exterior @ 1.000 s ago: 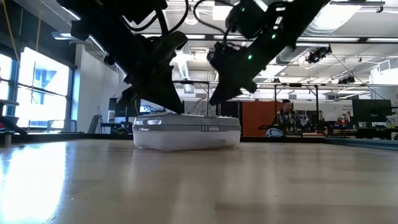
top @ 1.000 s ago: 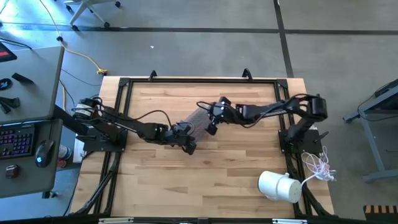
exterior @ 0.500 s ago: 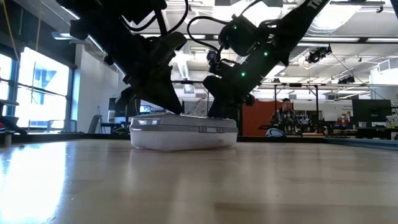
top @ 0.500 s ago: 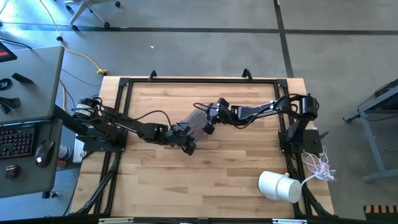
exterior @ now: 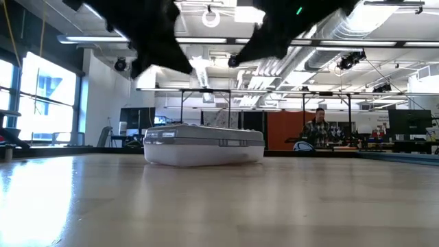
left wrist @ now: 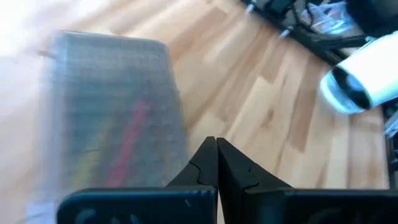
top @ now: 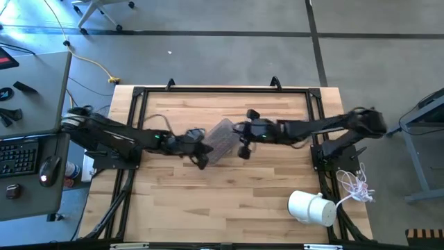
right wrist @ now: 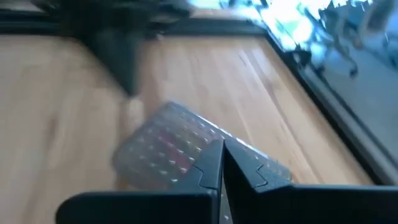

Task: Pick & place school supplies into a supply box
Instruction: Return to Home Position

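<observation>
The left arm (top: pixel 118 137) and right arm (top: pixel 326 126) are matte black, built of slim jointed segments; thin black cables loop along them; a small green light (exterior: pixel 298 10) glows on one. The left gripper (left wrist: pixel 216 142) and right gripper (right wrist: pixel 222 144) have dark, flat fingers tapering to points.

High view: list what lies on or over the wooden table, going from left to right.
left gripper → supply box → right gripper → white cylinder → white cord
</observation>
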### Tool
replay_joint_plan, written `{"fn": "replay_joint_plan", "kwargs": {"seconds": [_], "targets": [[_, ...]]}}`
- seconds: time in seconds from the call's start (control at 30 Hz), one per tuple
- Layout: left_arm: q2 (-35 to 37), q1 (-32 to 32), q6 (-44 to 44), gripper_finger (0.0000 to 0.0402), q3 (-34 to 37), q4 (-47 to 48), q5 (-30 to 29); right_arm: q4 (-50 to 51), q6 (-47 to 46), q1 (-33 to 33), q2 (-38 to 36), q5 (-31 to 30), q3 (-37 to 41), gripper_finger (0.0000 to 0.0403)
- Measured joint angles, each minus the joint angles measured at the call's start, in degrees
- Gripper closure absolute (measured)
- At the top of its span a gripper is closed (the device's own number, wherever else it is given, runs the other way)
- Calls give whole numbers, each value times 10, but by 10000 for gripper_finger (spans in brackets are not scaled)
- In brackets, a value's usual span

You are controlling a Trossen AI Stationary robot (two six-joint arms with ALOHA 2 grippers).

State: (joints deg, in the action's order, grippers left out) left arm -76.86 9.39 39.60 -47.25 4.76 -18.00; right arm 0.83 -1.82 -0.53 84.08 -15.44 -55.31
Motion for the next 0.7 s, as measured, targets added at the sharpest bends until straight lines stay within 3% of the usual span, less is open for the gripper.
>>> {"fn": "replay_joint_plan", "kwargs": {"seconds": [0.17,0.43,0.57,0.7], "targets": [[143,0,-49,378,1,109,-39,84,56,36,-104,-11,0,402],[372,0,-122,325,1,286,-56,272,68,44,-246,-32,0,402],[435,0,-121,310,0,328,-76,304,4,44,-290,-24,0,402],[476,0,-123,306,1,367,-141,342,4,44,-321,-2,0,402]]}}
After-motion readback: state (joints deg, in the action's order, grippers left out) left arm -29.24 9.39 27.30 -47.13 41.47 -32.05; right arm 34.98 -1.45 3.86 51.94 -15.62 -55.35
